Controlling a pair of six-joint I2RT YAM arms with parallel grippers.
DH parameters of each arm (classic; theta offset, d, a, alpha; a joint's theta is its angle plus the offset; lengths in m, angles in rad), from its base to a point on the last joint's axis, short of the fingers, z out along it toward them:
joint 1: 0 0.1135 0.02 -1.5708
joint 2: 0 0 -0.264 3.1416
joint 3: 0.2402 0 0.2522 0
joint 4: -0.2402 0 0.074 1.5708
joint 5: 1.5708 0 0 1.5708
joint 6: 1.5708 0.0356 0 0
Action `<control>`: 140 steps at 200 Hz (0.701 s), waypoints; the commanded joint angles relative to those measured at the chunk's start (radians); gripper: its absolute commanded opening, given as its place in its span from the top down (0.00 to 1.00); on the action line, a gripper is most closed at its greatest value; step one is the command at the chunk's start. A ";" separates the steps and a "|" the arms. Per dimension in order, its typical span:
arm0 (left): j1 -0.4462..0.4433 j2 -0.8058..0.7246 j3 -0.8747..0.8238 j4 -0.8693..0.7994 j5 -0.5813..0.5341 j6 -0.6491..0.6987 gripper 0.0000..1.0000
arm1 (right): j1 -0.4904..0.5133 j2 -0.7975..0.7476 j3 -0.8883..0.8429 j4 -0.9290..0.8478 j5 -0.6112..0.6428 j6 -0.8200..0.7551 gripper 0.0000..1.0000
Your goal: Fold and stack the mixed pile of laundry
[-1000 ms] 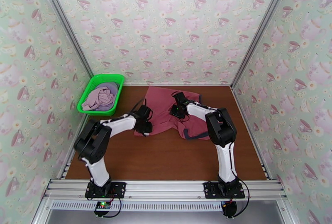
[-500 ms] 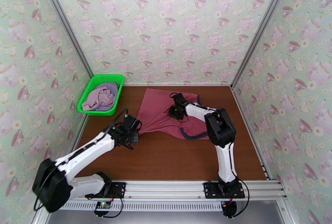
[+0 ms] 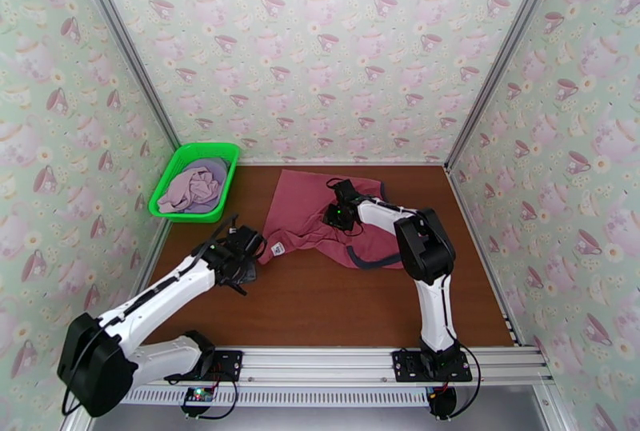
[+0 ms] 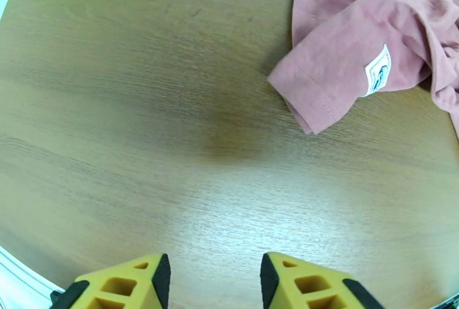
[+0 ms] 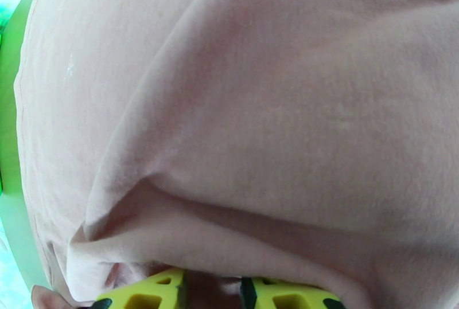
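Three walls (image 3: 320,49) carry pale green wallpaper printed with pink teapots, teacups and small flowers. Grey metal posts (image 3: 128,49) run up the two back corners. The table (image 3: 320,305) is brown wood grain, with a soft glare near its front, and a ribbed metal rail (image 3: 320,365) borders the near edge.

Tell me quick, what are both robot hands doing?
Left gripper: open, holding nothing.
Right gripper: partly open, resting on the red tank top.
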 commanded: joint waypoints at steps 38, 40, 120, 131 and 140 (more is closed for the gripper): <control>0.168 0.098 0.010 0.251 0.247 0.029 0.39 | -0.015 0.020 -0.068 -0.101 0.030 -0.039 0.65; 0.176 0.103 0.010 0.257 0.250 0.031 0.40 | -0.015 0.020 -0.067 -0.100 0.031 -0.039 0.66; 0.268 0.292 -0.027 0.498 0.411 0.023 0.52 | -0.014 0.030 -0.070 -0.101 0.017 -0.048 0.66; 0.268 0.304 -0.031 0.498 0.413 0.018 0.53 | -0.013 0.033 -0.071 -0.101 0.016 -0.048 0.66; 0.270 0.310 -0.035 0.494 0.408 0.017 0.53 | -0.013 0.034 -0.069 -0.101 0.016 -0.048 0.66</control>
